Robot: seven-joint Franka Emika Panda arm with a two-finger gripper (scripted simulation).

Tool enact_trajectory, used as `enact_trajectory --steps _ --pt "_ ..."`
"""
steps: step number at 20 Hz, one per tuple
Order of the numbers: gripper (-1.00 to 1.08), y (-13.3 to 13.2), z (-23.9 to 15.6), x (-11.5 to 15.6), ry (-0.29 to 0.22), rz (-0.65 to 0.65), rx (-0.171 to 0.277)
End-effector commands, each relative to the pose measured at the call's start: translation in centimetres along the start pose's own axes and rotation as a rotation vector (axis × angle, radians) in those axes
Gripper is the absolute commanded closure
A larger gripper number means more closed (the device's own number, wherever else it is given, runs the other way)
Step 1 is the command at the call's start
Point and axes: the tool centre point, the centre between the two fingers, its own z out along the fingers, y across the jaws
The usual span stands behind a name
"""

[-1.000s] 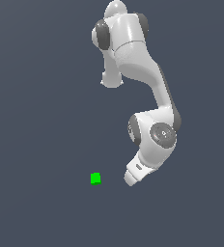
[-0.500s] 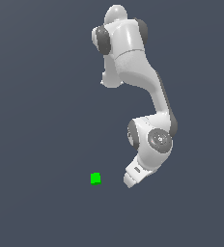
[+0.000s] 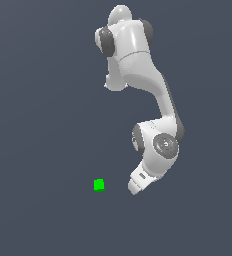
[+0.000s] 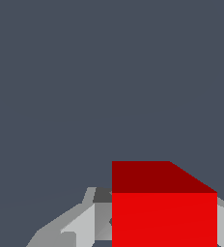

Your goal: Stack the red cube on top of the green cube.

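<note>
At three o'clock from the green cube (image 3: 99, 185) on the grey counter (image 3: 43, 150), the white arm's hand (image 3: 136, 183) apparently grips the red cube (image 4: 164, 205), seen only by the wrist camera.

The tabletop (image 3: 38, 125) is flat, plain and dark gray-blue. The green cube (image 3: 99, 185) sits on it, at about 9 o'clock from the arm's low end.
</note>
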Motion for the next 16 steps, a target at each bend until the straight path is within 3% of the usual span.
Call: enact_trajectory --steps 1,8,16 --pt "1.08 0.0 0.0 0.0 0.0 0.0 0.0" --pt "1.08 0.0 -1.5 -0.1 0.0 0.0 0.0" --pt "1.08 0.0 -7.1 -0.1 0.0 0.0 0.0"
